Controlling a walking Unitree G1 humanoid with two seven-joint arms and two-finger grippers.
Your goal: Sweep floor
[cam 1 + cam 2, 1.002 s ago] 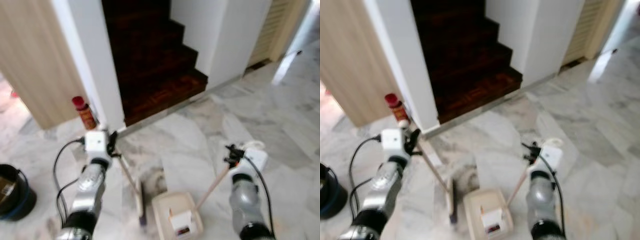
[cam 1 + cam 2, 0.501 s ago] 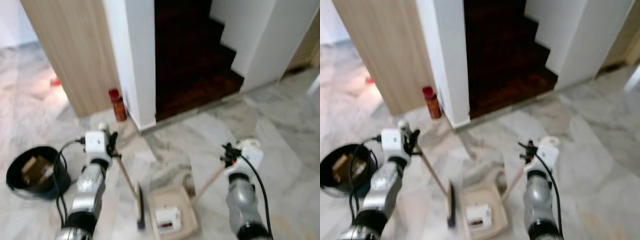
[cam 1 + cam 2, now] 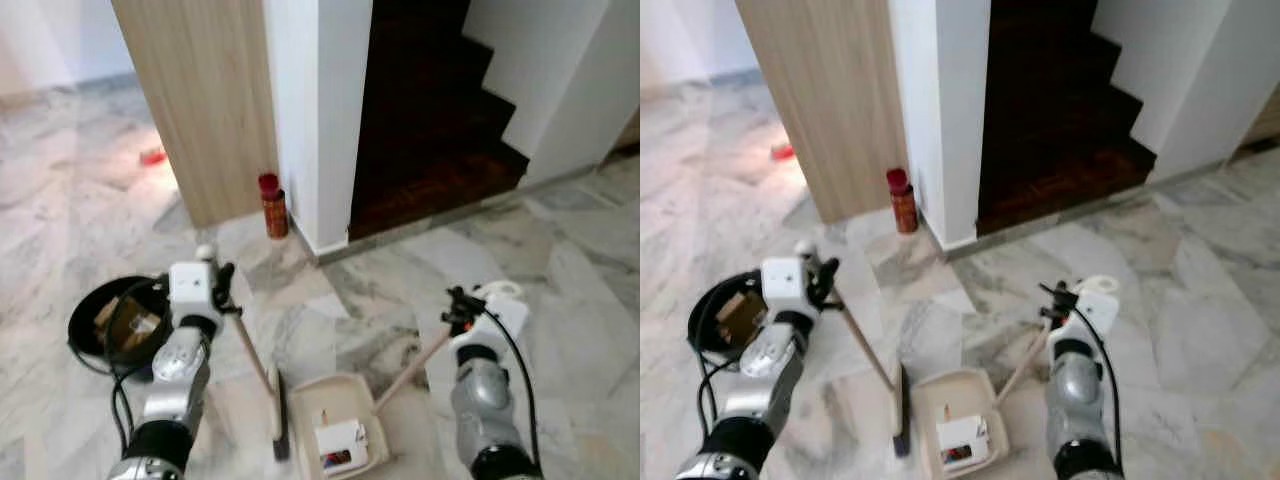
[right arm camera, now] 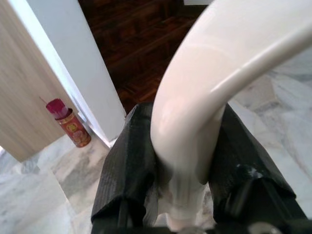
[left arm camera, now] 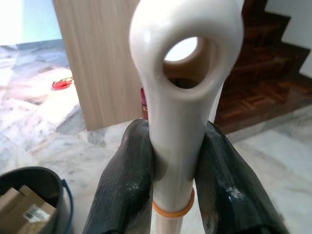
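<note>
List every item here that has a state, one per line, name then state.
left gripper: shut on broom handle
right gripper: shut on dustpan handle
broom: head on floor, handle tilted
dustpan: on floor, holding litter
black bucket: upright, holding cardboard scraps
red-capped can: upright by wall

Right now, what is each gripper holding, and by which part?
The left gripper is shut on the broom at the top of its handle, just below the hanging loop. The right gripper is shut on the dustpan at the curved top of its handle.
</note>
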